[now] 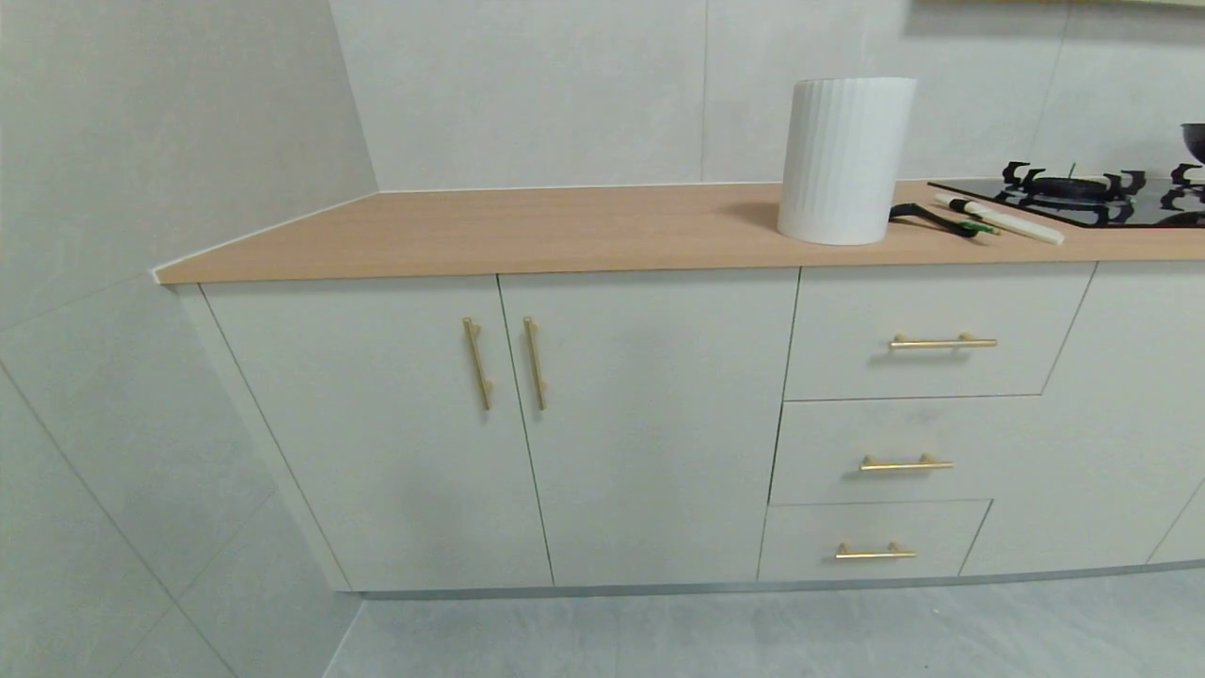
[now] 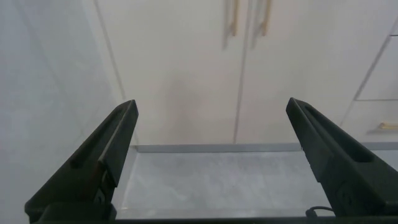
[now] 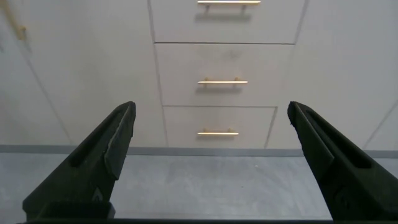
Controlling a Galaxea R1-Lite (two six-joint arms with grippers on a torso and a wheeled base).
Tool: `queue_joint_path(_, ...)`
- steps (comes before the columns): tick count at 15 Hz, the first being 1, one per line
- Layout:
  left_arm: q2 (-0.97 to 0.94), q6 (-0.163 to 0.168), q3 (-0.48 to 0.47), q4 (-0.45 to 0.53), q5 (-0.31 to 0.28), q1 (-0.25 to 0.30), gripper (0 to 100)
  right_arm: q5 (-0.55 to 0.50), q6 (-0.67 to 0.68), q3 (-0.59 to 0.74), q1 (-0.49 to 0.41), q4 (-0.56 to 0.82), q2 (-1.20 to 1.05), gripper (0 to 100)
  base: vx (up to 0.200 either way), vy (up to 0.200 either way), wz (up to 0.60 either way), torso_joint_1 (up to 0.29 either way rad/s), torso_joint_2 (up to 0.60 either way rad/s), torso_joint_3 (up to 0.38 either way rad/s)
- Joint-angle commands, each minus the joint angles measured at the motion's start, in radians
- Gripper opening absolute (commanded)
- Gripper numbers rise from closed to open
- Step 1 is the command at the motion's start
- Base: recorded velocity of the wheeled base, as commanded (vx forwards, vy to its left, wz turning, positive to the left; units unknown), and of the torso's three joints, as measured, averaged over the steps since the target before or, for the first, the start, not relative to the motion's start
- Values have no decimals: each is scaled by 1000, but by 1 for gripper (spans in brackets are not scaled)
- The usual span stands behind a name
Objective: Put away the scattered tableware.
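a tall white ribbed cylindrical container (image 1: 845, 160) stands upright on the light brown wooden countertop (image 1: 527, 231), toward 2 o'clock in the head view. the scattered tableware lies on the counter at the container's 3 o'clock. a black curved-handled utensil (image 1: 927, 218) is nearest, close against the container's base. a thin green-tipped piece (image 1: 979, 227) lies just beside it. a long cream-white utensil (image 1: 1003, 219) lies slantwise, one end at the rim of the black glass gas hob (image 1: 1092, 212). what sort of utensils these are i cannot tell. the hob sits at 3 o'clock of the tableware and carries black pan supports (image 1: 1068, 181). a dark pot (image 1: 1194, 141) stands at its far right

under the countertop, at 6 o'clock, are two pale grey cabinet doors (image 1: 395, 424) whose upright gold bar handles (image 1: 477, 363) stand side by side. at the doors' 3 o'clock is a stack of three pale drawers (image 1: 932, 311), each with a level gold handle

the left gripper (image 2: 210, 107) hangs low over the grey tiled floor (image 2: 217, 186), facing the cabinet doors. its black fingers (image 2: 112, 149) are spread wide and released, with nothing between them. the right gripper (image 3: 210, 108) hangs low facing the drawers, its black fingers (image 3: 106, 149) also released and empty. both grippers are well apart from the tableware up on the counter
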Motion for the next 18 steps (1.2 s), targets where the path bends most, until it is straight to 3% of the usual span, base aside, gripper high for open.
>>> queue_joint_path(1,0,0,0,0,0,0,100,0,-1,0,0,0,1,100,0,-200,0,2,-7,-2)
queue_joint_path(7,0,-6,0,0,2,0,100,-1,1,0,0,0,1,100,0,-200,0,2,6,3)
queue_joint_path(18,0,-6,0,0,2,0,100,-1,1,0,0,0,1,100,0,0,0,0,0,0)
